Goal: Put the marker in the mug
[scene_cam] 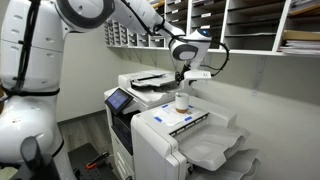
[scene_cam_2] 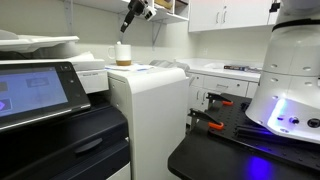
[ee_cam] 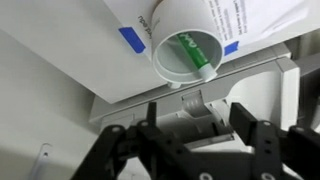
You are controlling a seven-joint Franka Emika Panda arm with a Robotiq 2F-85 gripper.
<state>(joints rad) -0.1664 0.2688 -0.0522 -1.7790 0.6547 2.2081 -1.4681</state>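
Observation:
The small white mug (ee_cam: 185,45) stands on the big white printer; it also shows in both exterior views (scene_cam: 182,101) (scene_cam_2: 123,54). A green marker (ee_cam: 194,58) lies inside the mug, leaning against its wall. My gripper (ee_cam: 197,120) hovers above the mug with its fingers spread and nothing between them. In an exterior view the gripper (scene_cam: 188,76) is a short way above the mug; in an exterior view it (scene_cam_2: 128,27) hangs tilted over it.
The printer top (scene_cam: 170,125) bears a paper sheet with blue marks (ee_cam: 131,40). The printer's main body with a touch panel (scene_cam: 122,100) stands beside it. Wall shelves with papers (scene_cam: 240,25) are behind. A black table with tools (scene_cam_2: 225,120) is alongside.

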